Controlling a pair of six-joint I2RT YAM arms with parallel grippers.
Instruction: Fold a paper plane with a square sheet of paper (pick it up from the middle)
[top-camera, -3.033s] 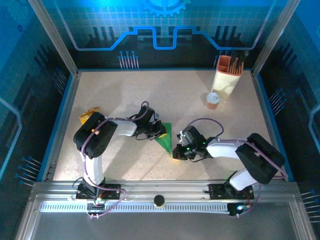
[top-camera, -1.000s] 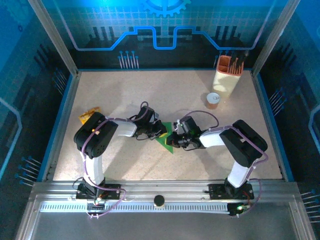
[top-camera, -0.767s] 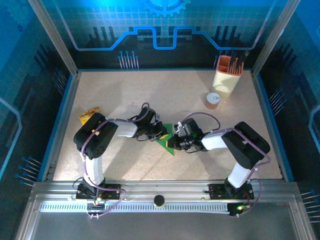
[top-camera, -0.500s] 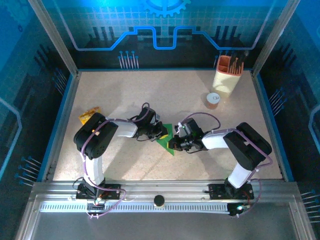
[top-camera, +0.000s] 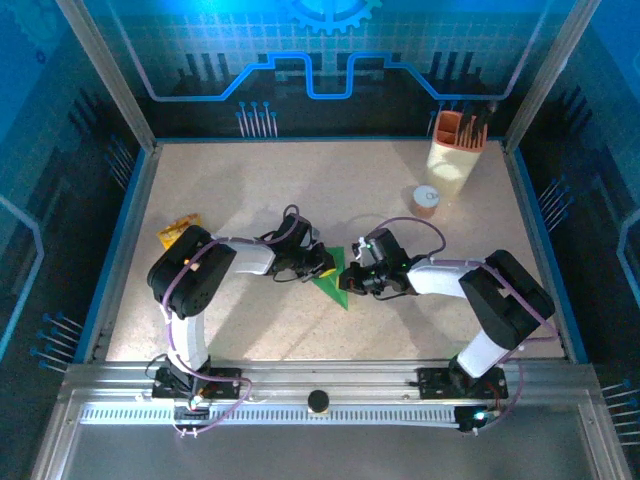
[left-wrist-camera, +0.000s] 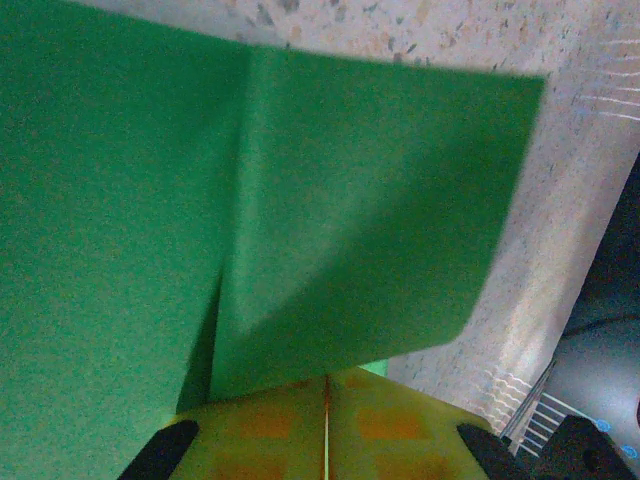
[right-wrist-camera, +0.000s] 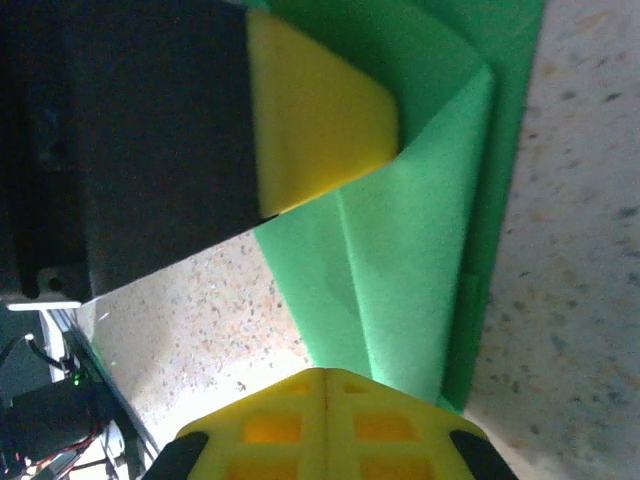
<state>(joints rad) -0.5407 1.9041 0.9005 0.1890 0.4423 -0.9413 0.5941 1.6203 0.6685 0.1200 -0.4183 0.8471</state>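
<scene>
Paper (left-wrist-camera: 350, 200) lies partly hidden under closed left end effector (left-wrist-camera: 326, 425) and closed right end effector (right-wrist-camera: 326, 415); grip unclear.

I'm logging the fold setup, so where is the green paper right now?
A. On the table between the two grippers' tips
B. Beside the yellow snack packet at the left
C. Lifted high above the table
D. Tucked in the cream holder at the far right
A: the green paper lies on the table, with the left gripper at its left side and the right gripper at its right, both shut.
</scene>
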